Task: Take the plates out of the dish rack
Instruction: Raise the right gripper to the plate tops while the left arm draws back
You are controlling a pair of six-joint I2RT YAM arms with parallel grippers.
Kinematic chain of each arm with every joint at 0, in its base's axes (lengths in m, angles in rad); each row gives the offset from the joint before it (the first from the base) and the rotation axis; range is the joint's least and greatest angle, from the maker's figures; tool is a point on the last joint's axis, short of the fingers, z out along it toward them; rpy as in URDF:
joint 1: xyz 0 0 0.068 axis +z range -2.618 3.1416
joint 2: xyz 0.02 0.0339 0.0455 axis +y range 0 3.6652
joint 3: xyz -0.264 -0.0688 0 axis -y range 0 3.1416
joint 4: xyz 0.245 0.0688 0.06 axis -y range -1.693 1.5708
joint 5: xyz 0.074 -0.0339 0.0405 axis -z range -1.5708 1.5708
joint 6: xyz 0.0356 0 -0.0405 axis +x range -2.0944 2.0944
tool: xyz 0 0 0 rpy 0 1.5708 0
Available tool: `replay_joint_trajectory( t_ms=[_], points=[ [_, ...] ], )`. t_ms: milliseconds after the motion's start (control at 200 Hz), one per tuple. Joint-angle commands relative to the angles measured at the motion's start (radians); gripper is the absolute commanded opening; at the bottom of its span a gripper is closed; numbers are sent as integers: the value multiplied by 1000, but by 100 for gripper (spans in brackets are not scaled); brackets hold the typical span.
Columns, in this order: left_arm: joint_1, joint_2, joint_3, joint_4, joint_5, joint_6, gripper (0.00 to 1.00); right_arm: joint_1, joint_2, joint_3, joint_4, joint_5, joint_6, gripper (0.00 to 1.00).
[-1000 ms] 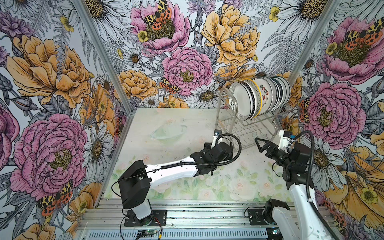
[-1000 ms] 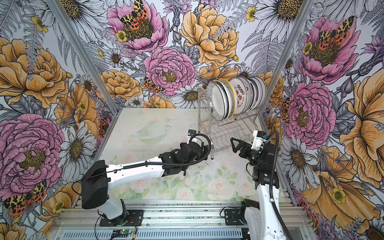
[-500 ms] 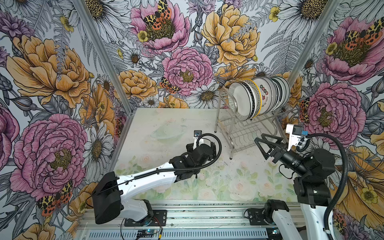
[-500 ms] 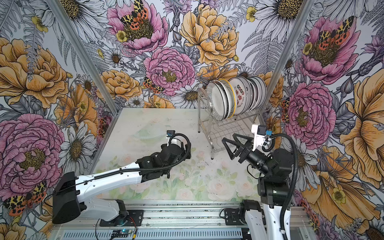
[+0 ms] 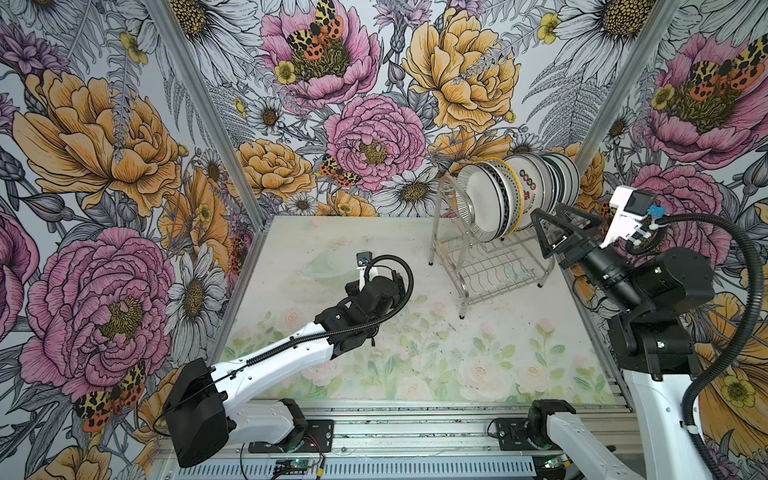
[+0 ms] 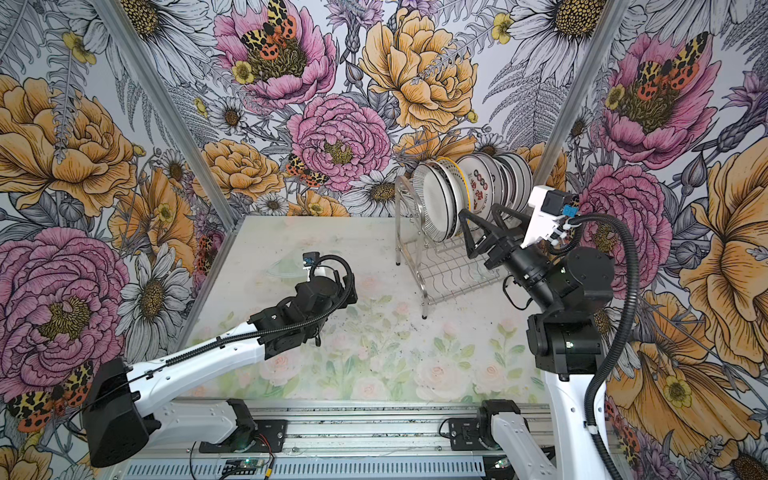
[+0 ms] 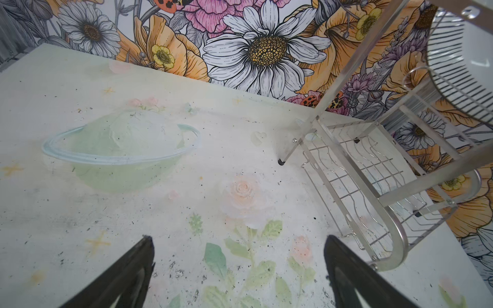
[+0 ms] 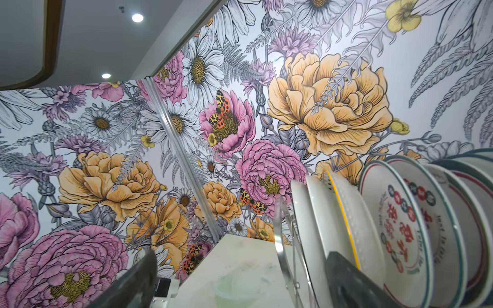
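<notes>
Plates [image 5: 515,195] stand on edge in the upper tier of the rack [image 5: 490,266], just ahead of the right tool [image 5: 546,210], with the row axis running across its approach. Right tool: released, empty, nearer. Left tool [image 7: 237,237]: released, empty, well apart, over the bench [image 5: 415,332].

A shiny two-tier steel wire dish rack [image 5: 490,268] is seen standing on short legs at the far right of the table [image 5: 374,374], near the back wall. A row of round white ceramic plates [image 5: 482,203] is held on edge in its upper tier, packed close and slightly tilted. Among them, a black-striped front plate [image 7: 458,80], a yellow-rimmed plate [image 8: 344,213] and a red-lettered, teal-ringed plate [image 8: 400,226] can be made out.
</notes>
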Motion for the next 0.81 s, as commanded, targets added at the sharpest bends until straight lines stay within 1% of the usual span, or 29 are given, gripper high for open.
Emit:
replay_joint_trajectory(
  t_ms=[0, 90, 150, 205, 230, 335, 380, 470, 540, 585, 635, 755, 801],
  points=[
    [28, 10, -13, 1, 37, 19, 99, 29, 91, 102, -31, 155, -93, 99],
    [45, 36, -11, 27, 56, 28, 99, 58, 197, 206, -84, 237, -115, 99],
    [54, 59, -2, 35, 69, 31, 99, 75, 283, 308, -178, 278, -111, 99],
    [60, 79, 8, 36, 73, 36, 99, 93, 354, 405, -305, 303, -90, 99],
    [60, 86, 11, 36, 73, 40, 99, 120, 378, 441, -349, 327, -103, 99],
    [66, 108, 16, 38, 76, 55, 99, 267, 450, 573, -550, 493, -195, 99],
    [70, 111, 11, 40, 73, 59, 99, 317, 469, 608, -605, 548, -227, 99],
    [86, 113, -7, 54, 89, 60, 99, 413, 483, 644, -667, 707, -293, 99],
    [106, 112, -20, 67, 117, 60, 99, 450, 493, 662, -696, 760, -312, 99],
    [116, 111, -24, 68, 126, 59, 99, 483, 495, 661, -701, 825, -331, 99],
    [123, 109, -30, 69, 131, 58, 99, 500, 498, 659, -702, 835, -341, 99],
    [129, 102, -44, 83, 137, 53, 99, 522, 503, 665, -709, 835, -341, 92],
    [130, 102, -48, 90, 142, 54, 99, 525, 510, 670, -715, 837, -334, 87]
  ],
)
